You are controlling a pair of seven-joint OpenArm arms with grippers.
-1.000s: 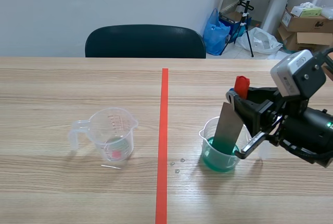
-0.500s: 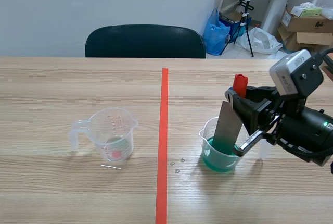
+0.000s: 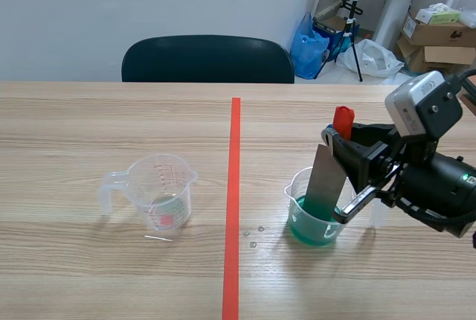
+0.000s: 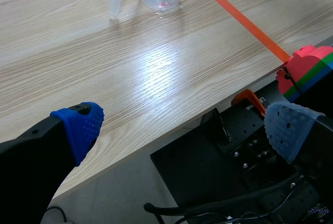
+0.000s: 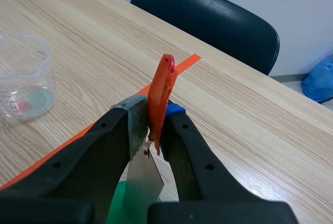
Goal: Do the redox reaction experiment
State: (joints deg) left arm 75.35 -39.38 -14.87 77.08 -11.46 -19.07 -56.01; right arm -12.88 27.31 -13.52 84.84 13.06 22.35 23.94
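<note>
A clear beaker (image 3: 315, 217) of green liquid (image 5: 117, 209) stands right of the red tape line (image 3: 233, 201). A grey metal strip (image 3: 325, 180) with an orange-red top piece (image 3: 343, 120) stands tilted in it, lower end in the liquid. My right gripper (image 3: 336, 140) is shut on the strip's top; in the right wrist view, the strip (image 5: 143, 176) and the orange piece (image 5: 162, 92) sit between its fingers (image 5: 153, 115). A clear measuring cup (image 3: 159, 190) with a little liquid stands left of the line. My left gripper (image 4: 182, 125) is open over the table's near edge, holding nothing.
A dark chair (image 3: 208, 59) stands behind the table's far edge. A few small drops (image 3: 253, 236) lie beside the tape line. Below the table edge, the left wrist view shows black equipment (image 4: 234, 151) and a red, green and blue part (image 4: 307, 70).
The right gripper with the strip has barely moved. The beaker and the measuring cup have stayed put.
</note>
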